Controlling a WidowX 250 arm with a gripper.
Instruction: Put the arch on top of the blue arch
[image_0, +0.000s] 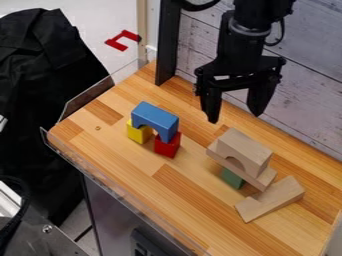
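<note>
The gripper (234, 116) is up high, right of the middle, with its two fingers wide apart and nothing in them. The wood arch (248, 151) sits on a flat plank (266, 180), right of the middle and lower down. The blue arch (155, 118), left of the middle, has nothing on top. So the arch is not picked up or stacked yet, and the whole job is left.

Looks like a robotics lab: a black robot arm (250, 27) hangs over a wooden tabletop (133, 170), wood-plank panelling (307, 75) stands behind the tabletop, and bolted metal equipment (43, 242) sits left of it.
</note>
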